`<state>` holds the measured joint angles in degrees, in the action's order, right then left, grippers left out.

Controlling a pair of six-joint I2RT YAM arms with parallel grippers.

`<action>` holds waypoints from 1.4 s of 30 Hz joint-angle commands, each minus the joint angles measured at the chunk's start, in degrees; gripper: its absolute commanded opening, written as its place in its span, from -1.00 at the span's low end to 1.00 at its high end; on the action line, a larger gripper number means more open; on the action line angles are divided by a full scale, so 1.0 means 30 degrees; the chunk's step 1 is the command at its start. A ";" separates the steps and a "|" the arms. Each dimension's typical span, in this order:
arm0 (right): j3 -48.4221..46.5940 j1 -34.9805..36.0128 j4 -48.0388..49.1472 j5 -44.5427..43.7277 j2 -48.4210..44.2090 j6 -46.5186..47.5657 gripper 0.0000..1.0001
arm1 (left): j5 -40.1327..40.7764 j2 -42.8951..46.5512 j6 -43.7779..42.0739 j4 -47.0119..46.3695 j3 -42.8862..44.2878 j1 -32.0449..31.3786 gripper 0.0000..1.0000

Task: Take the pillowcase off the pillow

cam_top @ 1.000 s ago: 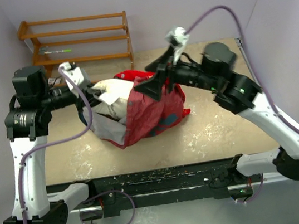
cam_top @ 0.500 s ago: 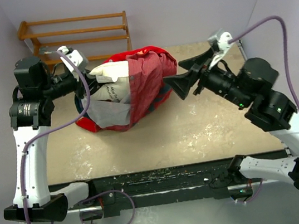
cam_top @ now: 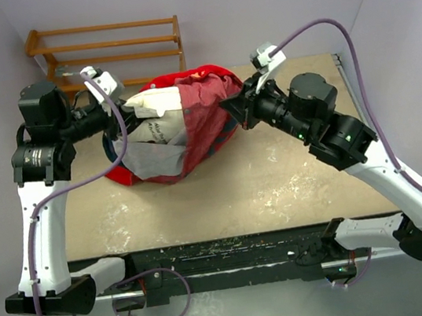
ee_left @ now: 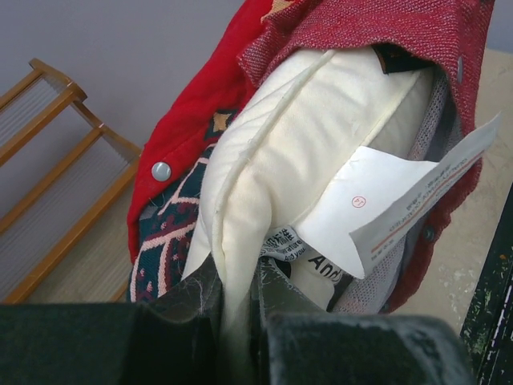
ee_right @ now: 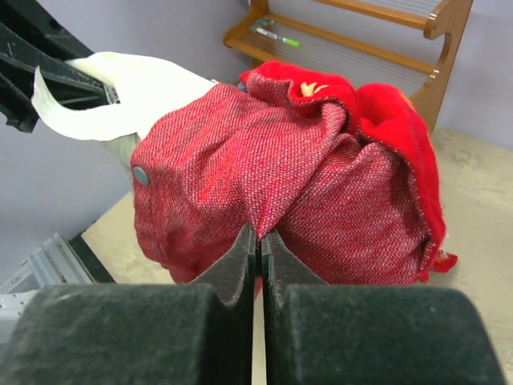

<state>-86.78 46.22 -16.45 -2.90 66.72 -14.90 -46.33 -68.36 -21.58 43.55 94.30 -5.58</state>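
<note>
Overhead: the bright red printed fabric pillowcase (cam_top: 210, 122) half-covers the plump cream-white pillow (cam_top: 157, 102) near the beige table's (cam_top: 294, 185) far edge, with open table nearer. Left wrist: the left claw (ee_left: 235, 285) pinches the pillow's seam. Right wrist: the right claw (ee_right: 258, 238) clenches a pillowcase fold.

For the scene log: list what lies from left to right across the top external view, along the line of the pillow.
the left gripper, pinching the pillow's edge → the pillow, its bare cream end → the pillowcase, red, bunched over the rest → the right gripper, shut on a fold of that fabric
</note>
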 commanded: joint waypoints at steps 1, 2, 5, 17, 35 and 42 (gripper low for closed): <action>-0.0140 -0.0249 0.0808 -0.2097 -0.1187 -0.0324 -1.00 | 0.0550 0.1179 -0.0820 -0.1064 0.0668 0.0104 -1.00; -0.0223 -0.0434 0.0646 -0.2618 -0.1242 -0.0255 -1.00 | 0.0580 0.1240 -0.1029 -0.0886 0.0740 0.0118 -1.00; -0.0289 -0.1459 0.0379 -0.3551 -0.1277 -0.0247 -1.00 | 0.0484 0.1381 -0.1360 -0.0368 0.1062 0.0104 -1.00; 0.2826 -0.8716 0.1022 -0.2843 -0.0399 -0.3873 -1.00 | -0.2232 0.1905 -0.3353 0.3937 0.3306 0.0104 -1.00; 1.0441 -0.6147 0.3951 -0.2458 0.0362 -0.2352 -0.91 | -0.1416 0.2160 0.1971 -0.2915 0.2865 0.0104 -1.00; 0.3210 -0.5954 -0.0037 -0.1209 -0.2293 0.0166 0.90 | -0.0162 0.1497 0.1163 -0.3574 0.2575 0.0104 -1.00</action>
<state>-60.99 28.80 -13.93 -5.48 66.87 -21.85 -47.44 -64.84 -17.69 46.74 101.32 -5.63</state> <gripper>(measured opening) 0.862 0.126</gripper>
